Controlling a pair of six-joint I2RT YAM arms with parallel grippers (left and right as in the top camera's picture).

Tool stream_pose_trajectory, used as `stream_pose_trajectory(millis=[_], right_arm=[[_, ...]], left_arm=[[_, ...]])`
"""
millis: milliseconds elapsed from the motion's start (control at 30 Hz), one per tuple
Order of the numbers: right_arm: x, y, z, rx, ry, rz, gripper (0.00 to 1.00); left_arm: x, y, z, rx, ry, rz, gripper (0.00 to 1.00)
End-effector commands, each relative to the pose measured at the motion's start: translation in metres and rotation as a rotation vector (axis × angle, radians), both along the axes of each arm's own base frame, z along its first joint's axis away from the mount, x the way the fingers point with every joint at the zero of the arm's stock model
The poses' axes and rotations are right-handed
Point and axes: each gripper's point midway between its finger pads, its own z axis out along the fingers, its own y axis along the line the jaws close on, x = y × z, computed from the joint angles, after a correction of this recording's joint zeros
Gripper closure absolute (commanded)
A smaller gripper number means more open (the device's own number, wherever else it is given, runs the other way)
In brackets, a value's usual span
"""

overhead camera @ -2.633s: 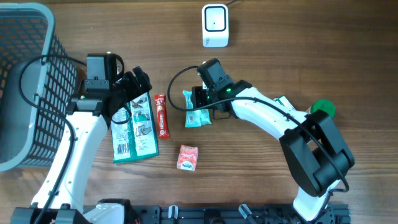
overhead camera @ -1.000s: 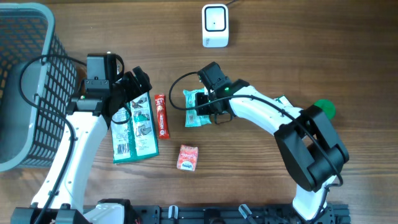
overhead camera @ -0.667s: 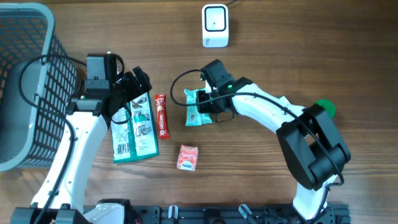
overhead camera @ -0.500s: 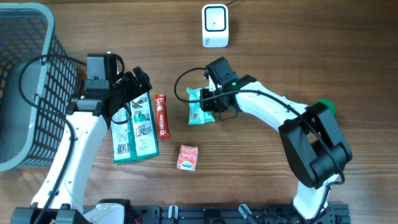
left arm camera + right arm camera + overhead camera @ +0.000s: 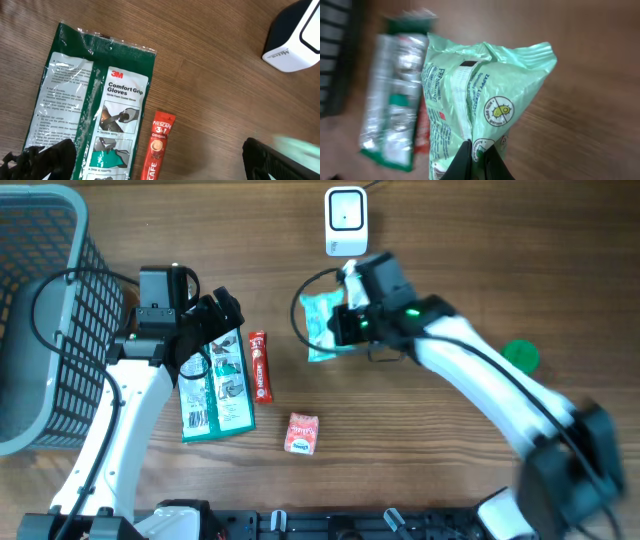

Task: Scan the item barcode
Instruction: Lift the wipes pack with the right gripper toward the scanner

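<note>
The right gripper (image 5: 345,328) is pinched tight on the lower edge of a mint-green packet of antibacterial wipes. In the right wrist view its fingers (image 5: 462,162) meet on the crimped seam and the packet (image 5: 480,100) stands up off the wooden table (image 5: 480,240). Half a second ago this packet lay flat further toward 6 o'clock with the jaws only partly closed around it. Now it is raised and carried toward 12 o'clock, and sits just off the 7 o'clock corner of the white barcode scanner (image 5: 346,220). The right arm is smeared with motion blur, and it has swung away from the green round object (image 5: 520,355) at 3 o'clock, which now shows in full.

The left gripper (image 5: 210,330) has not shifted. It hangs over the top end of the 3M Comfort Grip Gloves packet (image 5: 215,385) with its fingers (image 5: 45,157) spread wide and nothing between them. A Nescafé 3-in-1 stick (image 5: 260,367) lies just beside the gloves at their 3 o'clock, and a small red packet (image 5: 301,433) lies at their 5 o'clock. Both are where they were. The grey mesh basket (image 5: 40,310) stands at the table's 9 o'clock edge.
</note>
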Motion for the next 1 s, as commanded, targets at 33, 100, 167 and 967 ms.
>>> stream_pose_trajectory(millis=[33,100,167,967], right_arm=[[-0.019,-0.006,0.09,0.05,-0.272,0.139,0.96],[-0.025,-0.009,0.108,0.043,-0.348,0.18,0.96],[-0.027,-0.01,0.118,0.047,-0.383,0.189,0.96],[0.124,-0.04,0.22,-0.444,-0.773,0.036,0.96]], left_arm=[[0.004,0.002,0.011,0.012,-0.033,0.003,0.0],[0.004,0.002,0.011,0.011,-0.033,0.003,0.0],[0.004,0.002,0.011,0.012,-0.033,0.003,0.0],[0.004,0.002,0.011,0.012,-0.033,0.003,0.0]])
